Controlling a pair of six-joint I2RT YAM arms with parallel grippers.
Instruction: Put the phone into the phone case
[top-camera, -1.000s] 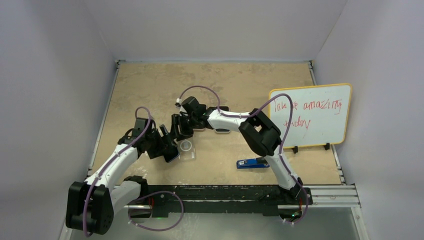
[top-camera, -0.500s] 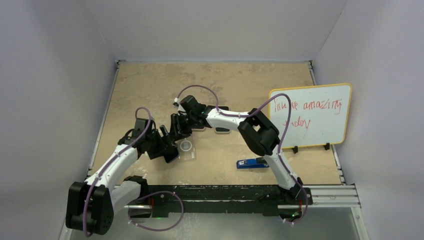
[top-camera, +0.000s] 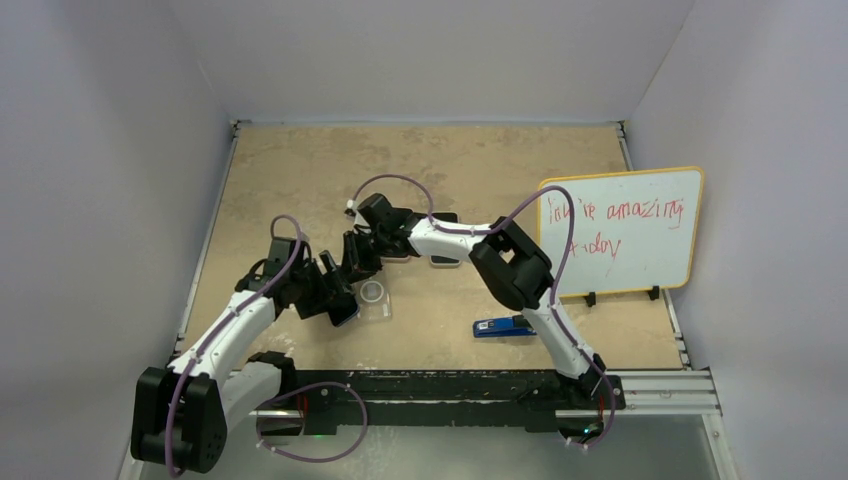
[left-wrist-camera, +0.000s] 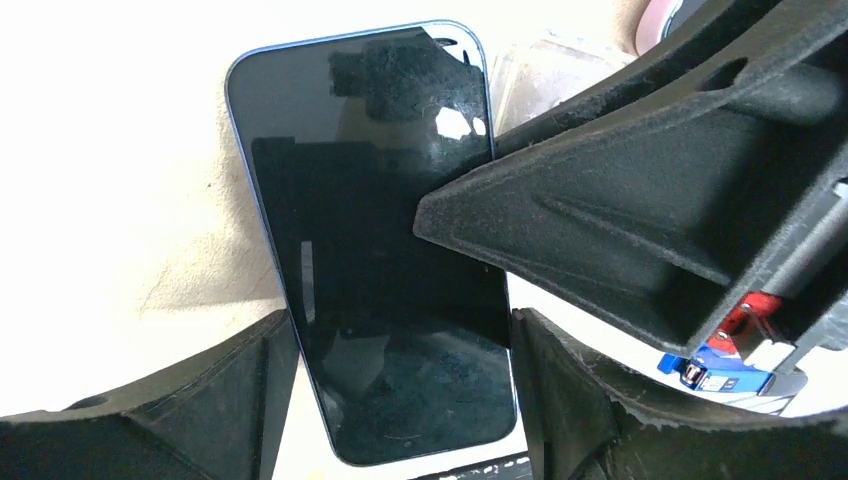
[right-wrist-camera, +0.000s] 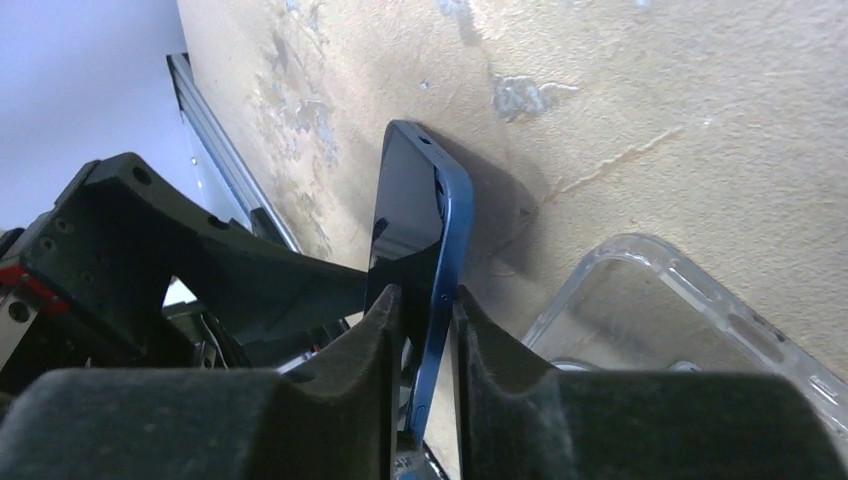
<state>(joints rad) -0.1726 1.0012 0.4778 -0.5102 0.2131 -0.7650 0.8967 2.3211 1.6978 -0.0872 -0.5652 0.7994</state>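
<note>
The phone (left-wrist-camera: 360, 200), blue-edged with a dark screen, is held off the table by my left gripper. My left gripper (left-wrist-camera: 402, 330) is shut across its width near the lower end. My right gripper (right-wrist-camera: 425, 300) is closing on its front and back faces, and one right finger (left-wrist-camera: 600, 230) lies across the screen. The phone's blue edge (right-wrist-camera: 445, 230) stands on edge between the right fingers. The clear phone case (right-wrist-camera: 680, 330) lies flat on the table just beside the phone, with a white ring inside (top-camera: 372, 291). In the top view the left gripper (top-camera: 340, 300) and the right gripper (top-camera: 352, 268) meet left of the case (top-camera: 382, 306).
A small blue object (top-camera: 505, 326) lies near the table's front edge, right of the case. A whiteboard with red writing (top-camera: 620, 230) stands at the right side. The metal rail (top-camera: 650, 385) runs along the near edge.
The right arm's elbow and wrist have shifted slightly left. The left arm and the phone have barely moved. The left gripper stays shut on the phone, and the right gripper is closing on it.
</note>
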